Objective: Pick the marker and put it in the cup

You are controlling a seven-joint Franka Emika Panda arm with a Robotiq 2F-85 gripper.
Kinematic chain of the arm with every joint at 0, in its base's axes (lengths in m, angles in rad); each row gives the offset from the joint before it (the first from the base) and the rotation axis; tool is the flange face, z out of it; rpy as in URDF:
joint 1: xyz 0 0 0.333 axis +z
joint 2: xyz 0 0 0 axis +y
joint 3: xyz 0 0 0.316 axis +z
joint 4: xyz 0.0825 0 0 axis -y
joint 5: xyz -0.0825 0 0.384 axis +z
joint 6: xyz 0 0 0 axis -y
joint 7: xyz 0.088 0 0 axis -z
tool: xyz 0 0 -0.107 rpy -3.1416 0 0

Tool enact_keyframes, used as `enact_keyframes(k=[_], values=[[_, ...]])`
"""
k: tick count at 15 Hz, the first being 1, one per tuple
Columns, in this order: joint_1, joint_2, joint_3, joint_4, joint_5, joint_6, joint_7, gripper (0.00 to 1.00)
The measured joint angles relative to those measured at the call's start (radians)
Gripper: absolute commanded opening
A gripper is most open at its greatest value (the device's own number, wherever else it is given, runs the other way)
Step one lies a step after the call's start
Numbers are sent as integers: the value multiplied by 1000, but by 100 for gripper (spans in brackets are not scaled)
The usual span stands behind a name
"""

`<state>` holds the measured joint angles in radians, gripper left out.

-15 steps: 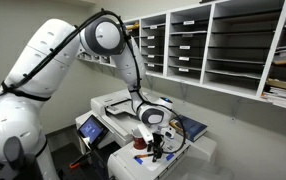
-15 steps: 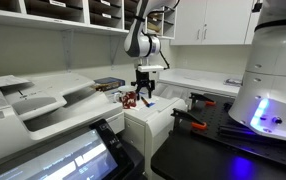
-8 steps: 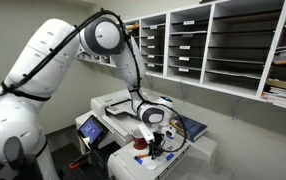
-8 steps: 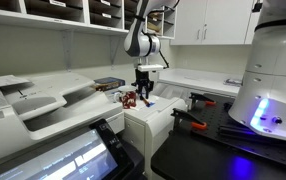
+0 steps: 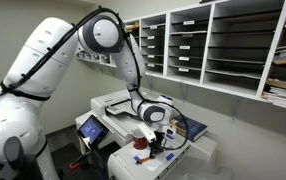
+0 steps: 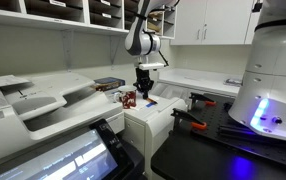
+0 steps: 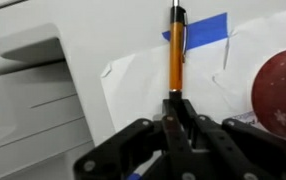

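REMOTE STATION: My claw (image 7: 175, 106) is clamped on the near end of the marker (image 7: 173, 55), fingers drawn tight against its orange barrel. The barrel runs away from the wrist camera to a dark cap, crossing a strip of blue tape (image 7: 208, 27). I cannot tell whether the marker has left the white surface (image 7: 103, 40). The red cup (image 7: 281, 88) stands near it, not touching. In an exterior view the arm (image 5: 103, 35) reaches down beside the printer (image 5: 113, 105).
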<state>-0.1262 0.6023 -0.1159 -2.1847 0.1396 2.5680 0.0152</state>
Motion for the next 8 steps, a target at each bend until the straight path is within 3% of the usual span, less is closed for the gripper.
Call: enact_keyframes(k=[8], values=[[-86, -260, 64, -88, -2, 54, -345, 3]])
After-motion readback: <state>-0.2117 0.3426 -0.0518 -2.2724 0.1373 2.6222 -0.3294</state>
